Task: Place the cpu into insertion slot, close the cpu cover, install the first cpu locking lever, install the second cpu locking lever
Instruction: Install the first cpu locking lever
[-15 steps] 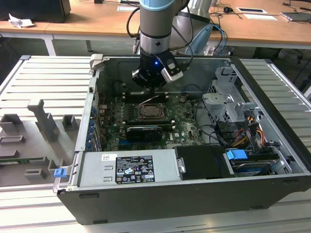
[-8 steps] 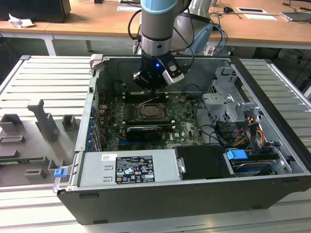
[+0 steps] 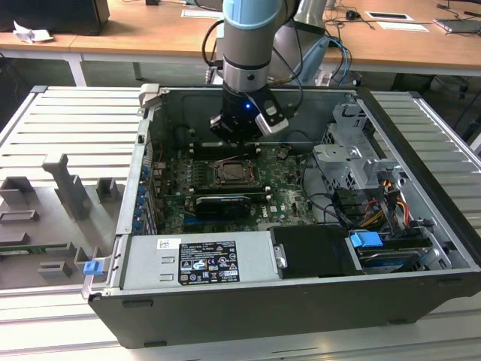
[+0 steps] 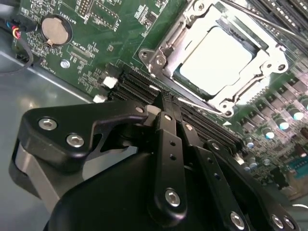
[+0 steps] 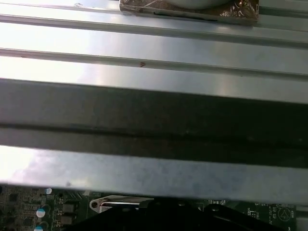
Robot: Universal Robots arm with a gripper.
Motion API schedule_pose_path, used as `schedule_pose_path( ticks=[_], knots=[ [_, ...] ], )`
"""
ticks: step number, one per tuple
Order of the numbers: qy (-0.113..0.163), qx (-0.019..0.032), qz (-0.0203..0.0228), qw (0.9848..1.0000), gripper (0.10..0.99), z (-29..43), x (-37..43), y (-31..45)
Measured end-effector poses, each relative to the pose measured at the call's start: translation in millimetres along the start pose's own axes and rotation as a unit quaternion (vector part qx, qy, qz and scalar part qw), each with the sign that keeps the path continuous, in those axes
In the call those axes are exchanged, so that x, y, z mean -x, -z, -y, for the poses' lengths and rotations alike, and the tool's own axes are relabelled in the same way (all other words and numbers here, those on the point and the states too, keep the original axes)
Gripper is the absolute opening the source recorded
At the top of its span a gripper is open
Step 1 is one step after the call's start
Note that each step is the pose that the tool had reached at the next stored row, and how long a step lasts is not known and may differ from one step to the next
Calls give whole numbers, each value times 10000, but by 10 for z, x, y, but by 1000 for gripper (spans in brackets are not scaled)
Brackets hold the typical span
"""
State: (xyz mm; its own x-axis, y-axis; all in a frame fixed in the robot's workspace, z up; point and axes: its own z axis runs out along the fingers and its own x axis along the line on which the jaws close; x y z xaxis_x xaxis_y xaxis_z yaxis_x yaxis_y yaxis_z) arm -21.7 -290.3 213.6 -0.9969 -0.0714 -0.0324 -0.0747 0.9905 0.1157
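The cpu (image 4: 216, 57) lies flat in the insertion slot (image 4: 185, 81), its pale face showing through the cut-out of the cpu cover (image 4: 166, 48), which is folded down over it. A thin locking lever (image 4: 202, 107) runs along the socket edge nearest my fingers; another thin rod (image 4: 260, 21) crosses the far side. My gripper (image 4: 161, 102) hangs just beside the socket's edge, its black fingers drawn together with nothing visible between them. In the exterior view the gripper (image 3: 239, 135) is lowered into the open case just behind the socket (image 3: 234, 174).
The case walls (image 3: 143, 173) hem the arm in. A power supply (image 3: 199, 259) fills the front, and a drive cage (image 3: 349, 162) with cables (image 3: 376, 203) stands at the exterior view's right. Black memory slots (image 4: 139, 89) and a coin battery (image 4: 53, 30) lie near the socket.
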Motion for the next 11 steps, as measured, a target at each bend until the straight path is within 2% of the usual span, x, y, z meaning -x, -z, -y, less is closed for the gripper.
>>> schedule_pose_path(
  ticks=[3,11],
  knots=[
    [-2,0,0,10000,106,8,11,-66],
    [-16,-12,0,10000,106,13,14,-96]
  ],
)
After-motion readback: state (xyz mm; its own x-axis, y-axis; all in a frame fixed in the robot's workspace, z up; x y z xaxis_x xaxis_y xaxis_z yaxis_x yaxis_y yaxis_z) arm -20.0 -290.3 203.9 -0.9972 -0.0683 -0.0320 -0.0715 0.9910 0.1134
